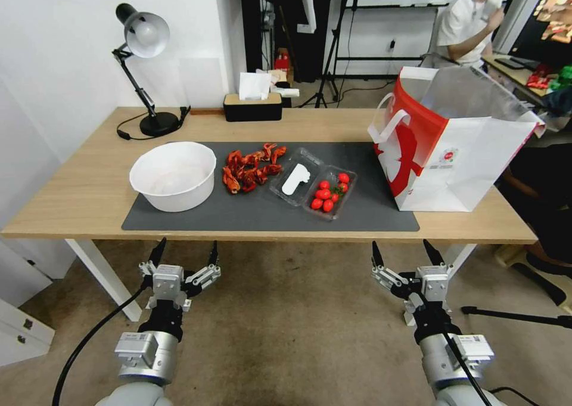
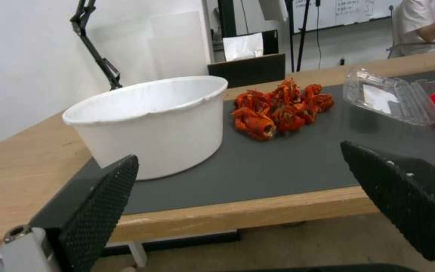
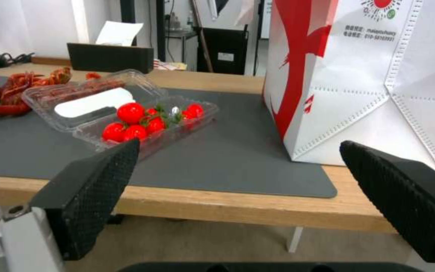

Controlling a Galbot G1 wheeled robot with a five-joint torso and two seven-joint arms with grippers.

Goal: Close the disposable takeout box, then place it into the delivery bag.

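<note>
The takeout box (image 1: 314, 183) lies open on the grey mat (image 1: 369, 209) in the middle of the table (image 1: 77, 191). Its tray half holds red cherry tomatoes (image 1: 328, 194); the labelled lid half lies flat beside it. Left of it is a pile of red crayfish (image 1: 250, 167), then a white bowl (image 1: 173, 175), whose inside looks bare. The delivery bag (image 1: 453, 143) stands upright and open-mouthed at the mat's right end. Both the left gripper (image 1: 185, 254) and the right gripper (image 1: 407, 254) are just in front of the table's near edge, fingers spread wide, holding nothing, well apart from the box.
</note>
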